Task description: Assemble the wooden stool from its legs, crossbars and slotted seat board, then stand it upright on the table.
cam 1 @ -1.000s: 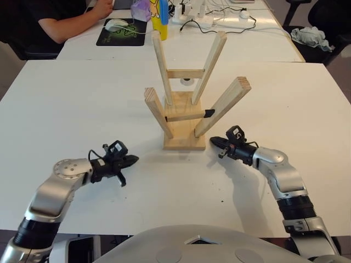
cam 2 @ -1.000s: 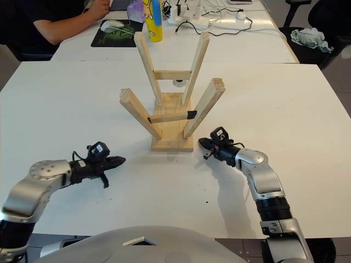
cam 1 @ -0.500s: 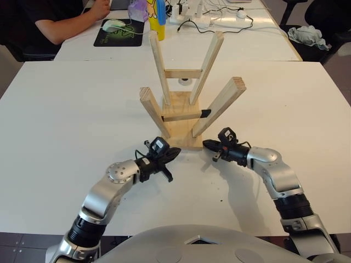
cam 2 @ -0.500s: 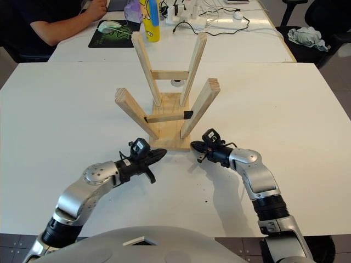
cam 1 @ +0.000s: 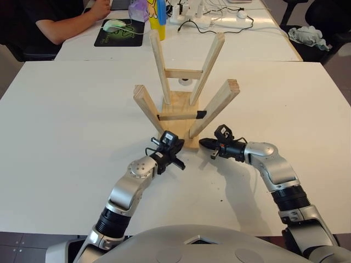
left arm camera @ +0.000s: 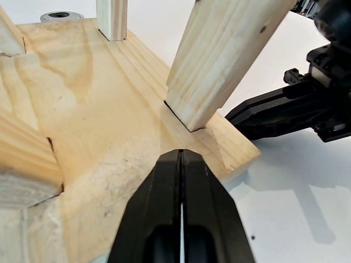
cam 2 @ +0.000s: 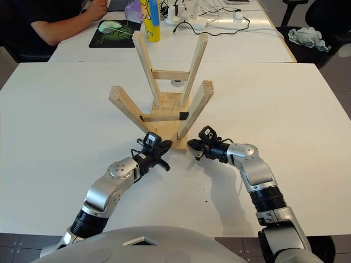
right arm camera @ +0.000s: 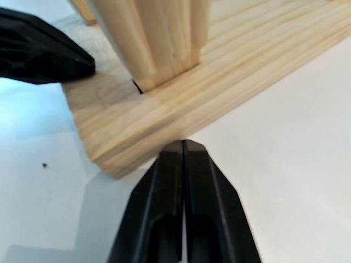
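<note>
White table (cam 1: 66, 109): we log what it bears, from our left across.

Item 1, left gripper (left arm camera: 180, 153): we find both black fingers pressed flat together with nothing between them. The tip lies over the near edge of the seat board (cam 1: 176, 103), just in front of the foot of the near right leg (cam 1: 216, 109). We cannot tell whether it touches the wood.

Item 2, stool (cam 1: 176, 116): pale wood, assembled, upside down. We note the seat board flat on the table at mid-table and four legs (cam 1: 160, 66) splayed upward from it. Two crossbars (cam 1: 185, 73) join the legs, one between the far pair, one between the near pair.

Item 3, right gripper (right arm camera: 182, 143): fingers closed against each other, holding nothing. We place its tip low over the table, right at the side edge of the seat board by the near right corner.
</note>
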`<state>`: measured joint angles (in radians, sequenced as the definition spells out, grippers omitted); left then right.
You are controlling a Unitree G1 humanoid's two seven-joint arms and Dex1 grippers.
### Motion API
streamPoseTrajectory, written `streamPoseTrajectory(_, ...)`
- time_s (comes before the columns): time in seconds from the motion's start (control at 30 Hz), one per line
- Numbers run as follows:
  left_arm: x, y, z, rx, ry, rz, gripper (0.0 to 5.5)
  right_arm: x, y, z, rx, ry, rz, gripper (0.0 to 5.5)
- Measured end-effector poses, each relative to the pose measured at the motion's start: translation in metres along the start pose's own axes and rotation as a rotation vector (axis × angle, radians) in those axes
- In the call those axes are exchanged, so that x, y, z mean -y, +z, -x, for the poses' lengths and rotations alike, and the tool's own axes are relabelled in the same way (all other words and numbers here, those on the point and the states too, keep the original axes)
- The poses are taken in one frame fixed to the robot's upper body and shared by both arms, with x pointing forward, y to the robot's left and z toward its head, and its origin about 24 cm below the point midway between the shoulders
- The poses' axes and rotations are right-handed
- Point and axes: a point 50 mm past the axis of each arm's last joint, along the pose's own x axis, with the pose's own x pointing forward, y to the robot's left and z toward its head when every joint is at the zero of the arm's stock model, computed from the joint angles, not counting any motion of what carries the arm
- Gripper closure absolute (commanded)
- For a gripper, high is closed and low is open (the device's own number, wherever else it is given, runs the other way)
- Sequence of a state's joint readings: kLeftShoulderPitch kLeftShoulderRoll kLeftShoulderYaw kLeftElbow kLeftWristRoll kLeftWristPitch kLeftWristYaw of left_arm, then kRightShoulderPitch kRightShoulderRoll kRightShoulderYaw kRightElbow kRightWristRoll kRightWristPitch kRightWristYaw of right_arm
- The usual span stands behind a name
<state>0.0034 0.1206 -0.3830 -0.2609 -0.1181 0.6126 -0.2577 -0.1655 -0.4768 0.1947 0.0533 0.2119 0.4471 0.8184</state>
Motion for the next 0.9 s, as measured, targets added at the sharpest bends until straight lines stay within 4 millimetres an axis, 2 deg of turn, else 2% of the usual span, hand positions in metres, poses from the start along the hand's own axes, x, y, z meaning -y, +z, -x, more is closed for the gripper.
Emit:
streamPoseTrajectory(0.07, 0.001, 0.000, 0.000, -0.009, 0.012, 0.007, 5.50, 0.007, 0.006, 0.009, 0.066, -0.010, -0.048, 5.46)
streamPoseTrajectory(0.17, 0.001, 0.001, 0.000, -0.010, 0.023, 0.009, 5.50, 0.024, 0.034, 0.032, 0.246, -0.025, -0.149, 5.46)
streamPoseTrajectory(0.23, 0.000, -0.001, 0.000, -0.016, 0.024, 0.010, 5.50, 0.031, 0.074, 0.052, 0.420, 0.022, -0.185, 5.46)
streamPoseTrajectory(0.3, 0.000, -0.001, 0.000, -0.018, 0.023, 0.011, 5.50, 0.032, 0.124, 0.076, 0.578, 0.098, -0.137, 5.46)
streamPoseTrajectory(0.43, 0.000, -0.001, -0.002, -0.018, 0.018, 0.008, 5.50, 0.027, 0.193, 0.113, 0.817, 0.165, -0.074, 5.46)
streamPoseTrajectory(0.6, 0.000, 0.000, -0.004, -0.019, 0.011, 0.004, 5.50, 0.002, 0.250, 0.135, 1.046, 0.290, -0.027, 5.46)
streamPoseTrajectory(0.7, 0.000, 0.001, -0.004, -0.018, 0.011, 0.005, 5.50, -0.004, 0.267, 0.149, 1.141, 0.291, -0.003, 5.46)
streamPoseTrajectory(0.77, 0.000, 0.001, -0.004, -0.019, 0.011, 0.005, 5.50, -0.007, 0.270, 0.150, 1.157, 0.277, 0.010, 5.46)
streamPoseTrajectory(0.83, -0.001, 0.001, -0.004, -0.019, 0.010, 0.001, 5.50, -0.012, 0.261, 0.131, 1.066, 0.255, 0.016, 5.46)
streamPoseTrajectory(0.9, 0.000, 0.003, -0.004, -0.010, 0.003, -0.003, 5.50, -0.013, 0.220, 0.078, 0.822, 0.225, -0.097, 5.46)
